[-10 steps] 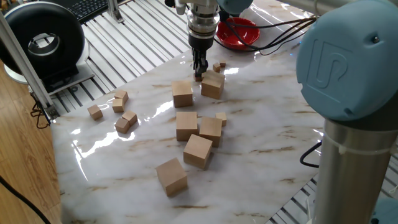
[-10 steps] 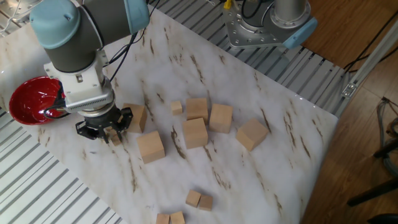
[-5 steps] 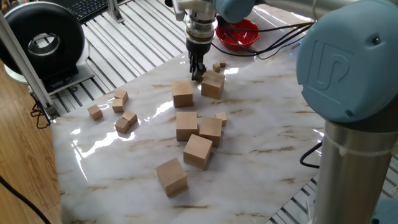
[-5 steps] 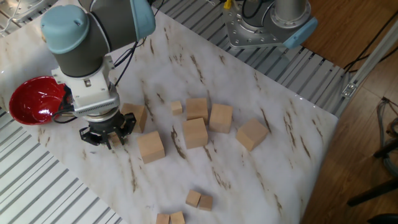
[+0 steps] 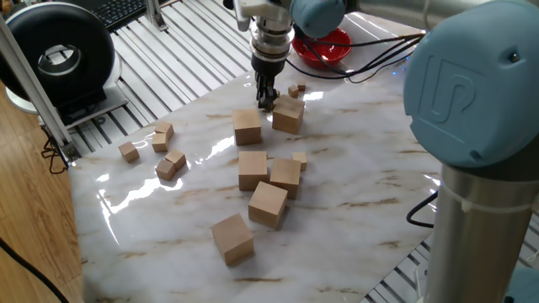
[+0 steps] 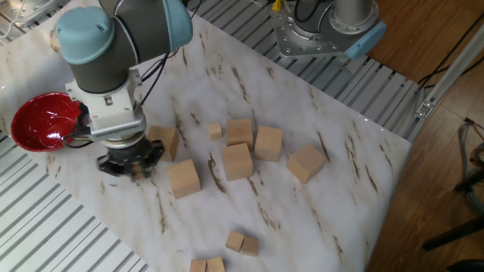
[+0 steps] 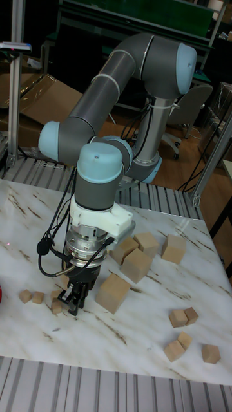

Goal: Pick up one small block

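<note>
The only sign I can read is the raised "UR" logo on the blue cap (image 5: 467,80) of the robot arm's joint, seen large in one fixed view. The wooden blocks, the marble table and the red bowl carry no text that I can make out.

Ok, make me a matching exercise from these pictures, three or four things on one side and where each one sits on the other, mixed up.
Things:
1. gripper
2. red bowl
3. five mid-sized cubes
4. black keyboard

Places:
A. on the marble, near its edge
B. low over the marble by a large cube
C. clustered near the marble's edge
D. far corner, beyond the slats

Pairs: 1-B, 2-A, 3-C, 4-D
</note>
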You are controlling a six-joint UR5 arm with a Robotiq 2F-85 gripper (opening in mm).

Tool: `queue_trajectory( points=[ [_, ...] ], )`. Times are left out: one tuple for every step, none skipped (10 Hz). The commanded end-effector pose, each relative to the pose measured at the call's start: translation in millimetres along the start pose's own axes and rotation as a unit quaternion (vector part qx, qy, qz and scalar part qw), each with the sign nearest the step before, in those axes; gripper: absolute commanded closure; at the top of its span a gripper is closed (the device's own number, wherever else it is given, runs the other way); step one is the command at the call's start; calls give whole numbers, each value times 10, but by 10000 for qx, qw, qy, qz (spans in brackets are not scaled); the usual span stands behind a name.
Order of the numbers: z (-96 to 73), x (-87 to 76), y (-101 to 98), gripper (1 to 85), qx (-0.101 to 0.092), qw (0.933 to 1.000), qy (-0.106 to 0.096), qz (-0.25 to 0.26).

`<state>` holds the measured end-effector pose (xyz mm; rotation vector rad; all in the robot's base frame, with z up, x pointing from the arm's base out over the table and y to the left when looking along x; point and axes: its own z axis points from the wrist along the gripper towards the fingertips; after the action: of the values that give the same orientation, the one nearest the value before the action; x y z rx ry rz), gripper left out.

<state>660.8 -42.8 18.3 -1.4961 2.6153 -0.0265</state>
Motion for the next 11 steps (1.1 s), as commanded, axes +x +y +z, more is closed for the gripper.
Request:
queue_trajectory(
  points=[
    [-262, 17, -58, 767, 36, 9998, 5, 170],
    [-339, 37, -76, 770, 33, 9998, 87, 200],
    [-435, 58, -136, 780, 98, 9996, 208, 169],
    [-572, 65, -194, 790, 163, 9992, 310, 208],
    [-751, 56, -249, 793, 228, 9986, 395, 256],
    [-1006, 33, -248, 800, 229, 9980, 439, 399],
    [-1226, 38, -195, 813, 167, 9969, 481, 595],
    [-1375, 72, -166, 817, 143, 9962, 517, 687],
    [-1455, 113, -141, 817, 153, 9944, 522, 908],
    [-1522, 227, -133, 817, 235, 9900, 686, 1212],
    [-1547, 254, -126, 827, 237, 9897, 713, 1219]
  ],
)
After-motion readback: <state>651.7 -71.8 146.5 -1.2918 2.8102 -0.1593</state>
